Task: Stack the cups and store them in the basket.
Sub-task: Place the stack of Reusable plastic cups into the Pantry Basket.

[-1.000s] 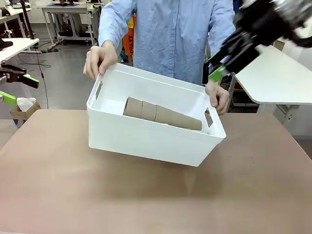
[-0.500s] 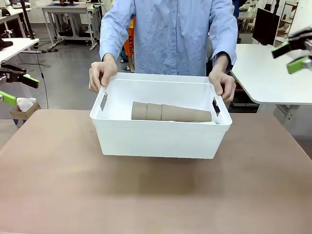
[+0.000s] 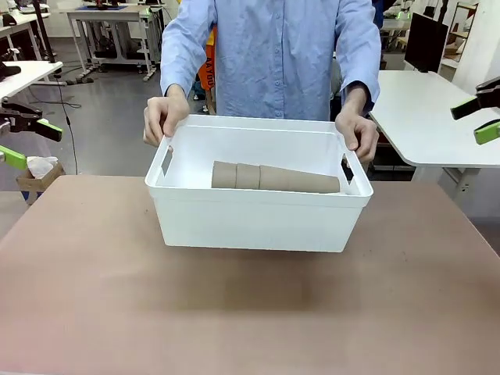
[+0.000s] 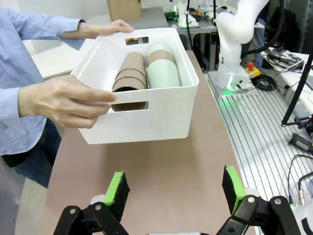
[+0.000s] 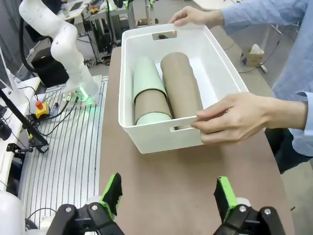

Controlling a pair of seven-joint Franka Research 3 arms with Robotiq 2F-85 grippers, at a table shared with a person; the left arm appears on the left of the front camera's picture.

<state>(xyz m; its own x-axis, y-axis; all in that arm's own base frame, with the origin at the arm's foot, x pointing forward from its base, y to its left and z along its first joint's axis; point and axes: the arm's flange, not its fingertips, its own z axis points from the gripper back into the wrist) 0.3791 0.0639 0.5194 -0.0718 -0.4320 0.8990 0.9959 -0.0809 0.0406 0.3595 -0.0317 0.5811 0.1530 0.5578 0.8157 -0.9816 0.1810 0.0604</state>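
Front view: the table (image 3: 94,297) spans the lower frame, and the basket (image 3: 258,219) is held slightly above it by a person, one hand (image 3: 162,117) on one end rim and the other hand (image 3: 355,134) on the opposite end. From this side the near wall of the basket hides most of the contents; a single lying stack of tan-brown cups (image 3: 273,178) is all that can be made out. The left gripper (image 3: 19,137) is cut off at the picture's left edge and the right gripper (image 3: 480,113) at the right edge, both well apart from the basket.

The wrist views look into the basket from its ends and add what the front view lacks. In the right wrist view a second stack (image 5: 149,93) of pale mint green and tan-brown cups lies beside the tan-brown stack. The exact number of cups in each stack cannot be determined.

Left gripper (image 4: 176,193): jaws spread wide, nothing between them. Right gripper (image 5: 168,196): jaws spread wide, nothing between them.
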